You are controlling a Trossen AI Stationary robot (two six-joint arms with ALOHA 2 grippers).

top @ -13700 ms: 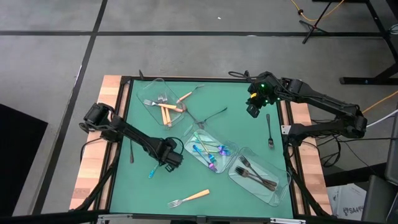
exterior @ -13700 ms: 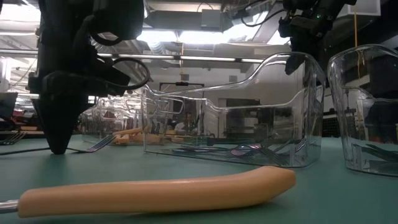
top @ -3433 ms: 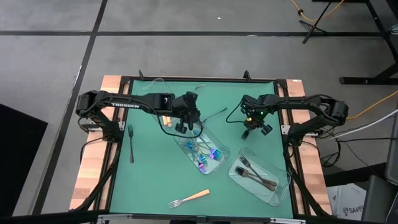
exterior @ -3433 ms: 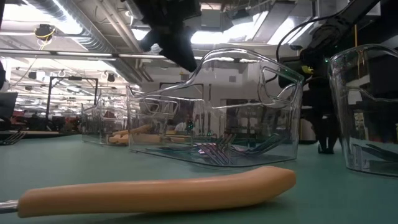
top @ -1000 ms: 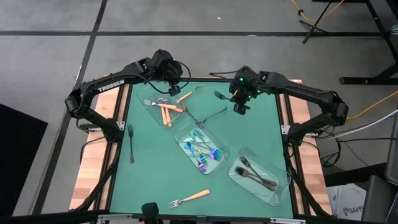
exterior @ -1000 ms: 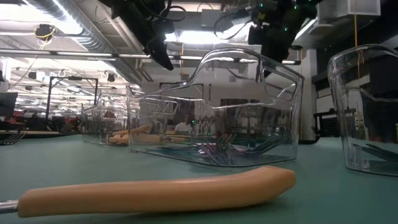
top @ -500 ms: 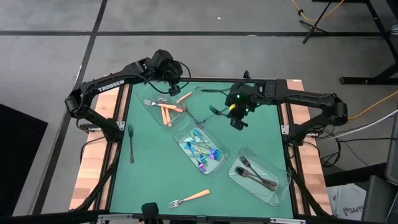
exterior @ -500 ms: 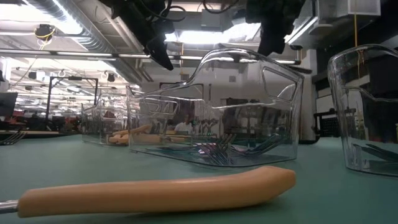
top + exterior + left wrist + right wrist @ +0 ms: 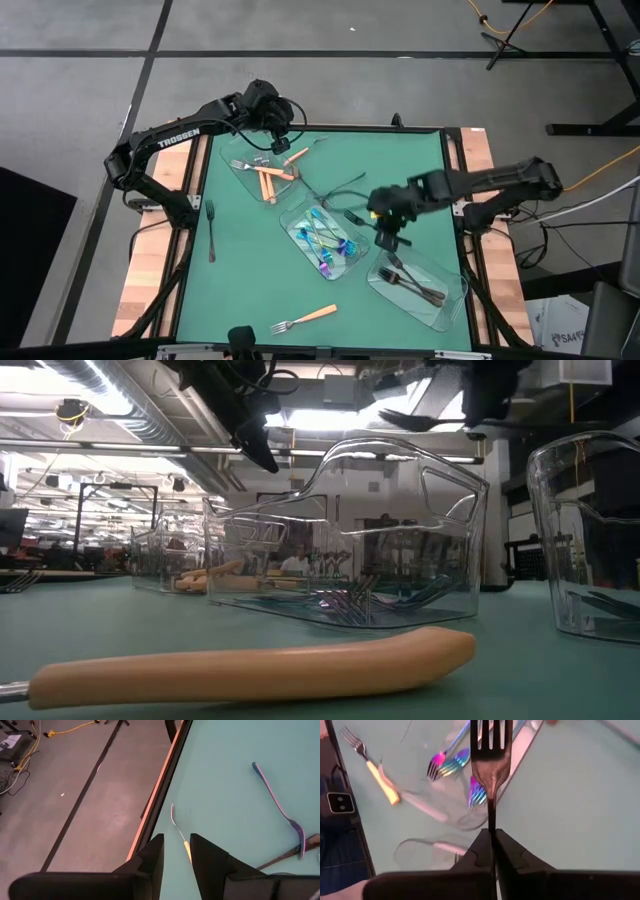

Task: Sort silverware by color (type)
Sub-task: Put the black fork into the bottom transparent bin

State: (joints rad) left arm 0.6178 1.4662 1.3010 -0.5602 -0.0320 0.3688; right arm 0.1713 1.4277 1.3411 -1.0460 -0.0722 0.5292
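Note:
My right gripper is shut on a dark grey fork, high above the table between the middle clear tray of iridescent forks and the near-right tray of dark forks. My left gripper hovers open over the far-left tray, which holds orange-handled forks. In the left wrist view an orange-handled utensil and an iridescent utensil lie flat on the mat below. A loose orange-handled fork lies near the table's near edge. My right gripper pinches the dark fork by its handle between the two fingers. The fork runs forward along the fingers, and its tines stick out well beyond them. It is lifted clear of the table and lies about level in the low view.
A dark fork lies loose on the mat's left side. A thin dark utensil lies between the far-left tray and the middle tray. In the low view the orange handle fills the foreground. Open mat lies at the near left and far right.
My right gripper has travelled from the table's far side toward its near right, carrying the dark fork aloft, and now stands between the middle tray and the near-right tray. My left arm has risen and moved to the far-left tray.

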